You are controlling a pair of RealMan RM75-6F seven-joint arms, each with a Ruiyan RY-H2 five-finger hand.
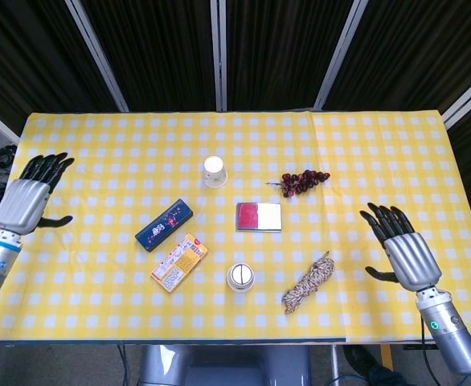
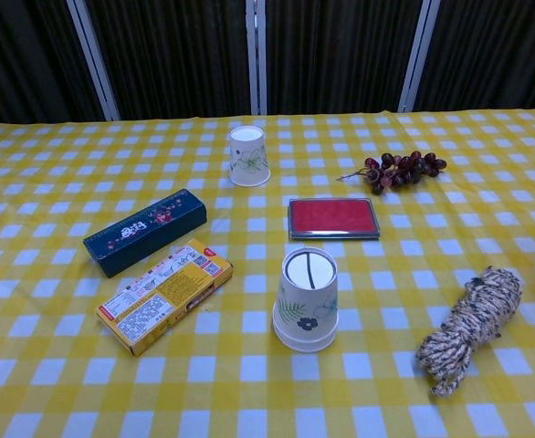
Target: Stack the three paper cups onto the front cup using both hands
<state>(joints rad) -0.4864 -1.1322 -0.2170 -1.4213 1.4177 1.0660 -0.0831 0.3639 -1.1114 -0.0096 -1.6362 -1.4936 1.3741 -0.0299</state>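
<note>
Two white paper cups with a leaf print stand upside down on the yellow checked cloth. The front cup (image 1: 239,277) (image 2: 306,301) is near the table's front middle. The back cup (image 1: 215,170) (image 2: 248,155) stands further away, slightly left. No third separate cup shows. My left hand (image 1: 26,197) hovers at the table's left edge, fingers spread, holding nothing. My right hand (image 1: 403,251) is at the right side, fingers spread and empty, well apart from both cups. Neither hand appears in the chest view.
A dark blue box (image 1: 164,224) (image 2: 145,231) and a yellow box (image 1: 179,261) (image 2: 164,293) lie left of the front cup. A red tin (image 1: 259,216) (image 2: 333,219), grapes (image 1: 304,180) (image 2: 400,170) and a rope bundle (image 1: 309,282) (image 2: 468,327) lie behind and right of it.
</note>
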